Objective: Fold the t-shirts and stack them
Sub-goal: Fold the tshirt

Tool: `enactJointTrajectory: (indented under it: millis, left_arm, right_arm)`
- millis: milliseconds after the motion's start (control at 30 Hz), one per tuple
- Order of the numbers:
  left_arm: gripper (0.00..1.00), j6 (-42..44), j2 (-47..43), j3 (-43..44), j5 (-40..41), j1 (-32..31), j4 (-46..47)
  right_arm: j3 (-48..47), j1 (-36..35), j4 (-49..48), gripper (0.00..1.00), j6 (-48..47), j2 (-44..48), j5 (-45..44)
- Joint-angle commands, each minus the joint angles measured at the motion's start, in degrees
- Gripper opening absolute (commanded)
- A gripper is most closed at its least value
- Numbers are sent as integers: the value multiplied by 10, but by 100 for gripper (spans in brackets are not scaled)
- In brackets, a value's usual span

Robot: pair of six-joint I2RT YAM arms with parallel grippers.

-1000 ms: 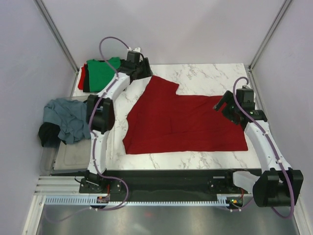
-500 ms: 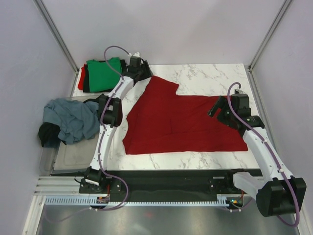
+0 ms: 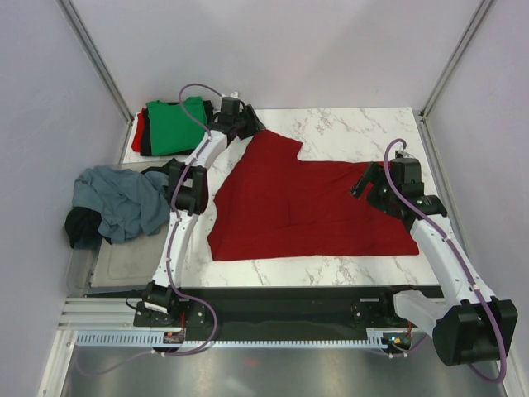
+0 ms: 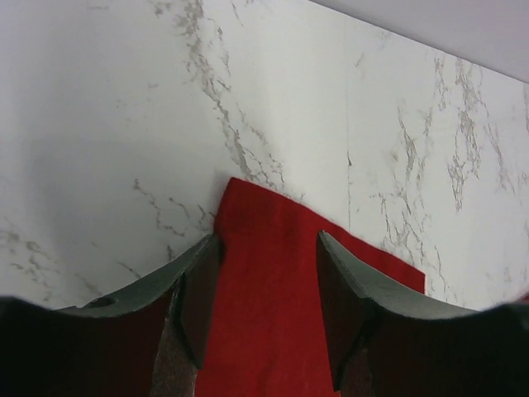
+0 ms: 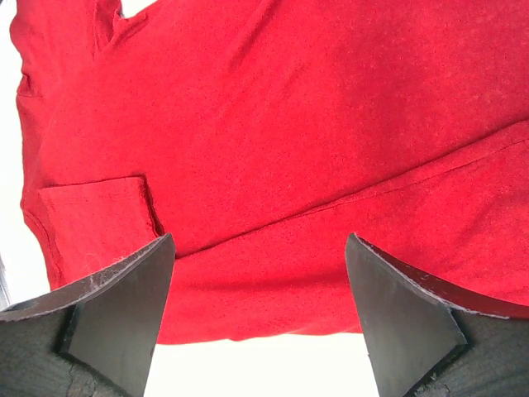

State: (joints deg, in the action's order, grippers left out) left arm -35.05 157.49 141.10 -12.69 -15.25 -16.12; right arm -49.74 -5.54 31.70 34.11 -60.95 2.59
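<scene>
- My left gripper point(image 3: 248, 128) point(image 4: 269, 248) is out near the far edge of the desk point(image 3: 364, 128), just right of the far left corner. Its fingers are parted and hold nothing.
- In my left wrist view, the two fingers straddle a pointed corner of the dark red t-shirt point(image 3: 306, 198) point(image 4: 264, 331). The cloth lies flat between them on the marble, not pinched. I cannot tell whether my fingertips touch the surface.
- My right gripper point(image 3: 364, 184) point(image 5: 260, 248) is toward the right edge of the desk, above the right part of the same shirt. Its fingers are spread wide and grip nothing.
- My right wrist view is almost filled with red cloth point(image 5: 289, 124), with a short sleeve at the left and a long crease running across the fabric.
- The dark red t-shirt is spread flat over the middle of the desk. Its broad lower part lies toward the near edge, and a narrower part reaches up toward my left gripper.
- A folded bright green t-shirt point(image 3: 175, 126) tops a small pile in the far left corner, with red and dark edges showing at its left.
- A crumpled grey-blue t-shirt point(image 3: 116, 203) hangs over a plastic tub point(image 3: 116, 269) beside the left edge, with a black t-shirt point(image 3: 80, 227) under it.
</scene>
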Motion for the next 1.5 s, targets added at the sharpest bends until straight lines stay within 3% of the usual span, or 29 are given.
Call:
enactJointTrajectory:
  millis: [0, 233, 467, 567, 767, 967, 1167, 1467]
  left_arm:
    - [56, -20, 18, 24, -27, -8, -10]
    - [35, -35, 28, 31, -48, -8, -3]
    - [2, -33, 26, 29, -52, -8, 3]
    - [2, -24, 8, 19, -65, -8, 4]
    - [2, -6, -132, -91, -68, -4, 2]
    - [2, 19, -227, -165, -66, -3, -8]
    - [2, 31, -257, -191, -79, -3, -15]
    - [2, 39, -261, -191, -98, 0, -19]
  right_arm:
    - [2, -3, -9, 91, -13, 11, -1]
    - [8, -3, -9, 92, -19, 6, -7]
    - [17, -3, -11, 92, -26, -2, -17]
    - [10, -3, -14, 92, -20, -21, -21]
    - [-70, 16, -15, 92, -12, -115, -62]
    - [-184, 154, -30, 89, 21, -286, -38]
    - [-363, 185, -17, 88, 5, -462, -101]
    - [-481, 205, -49, 81, -49, -634, -113]
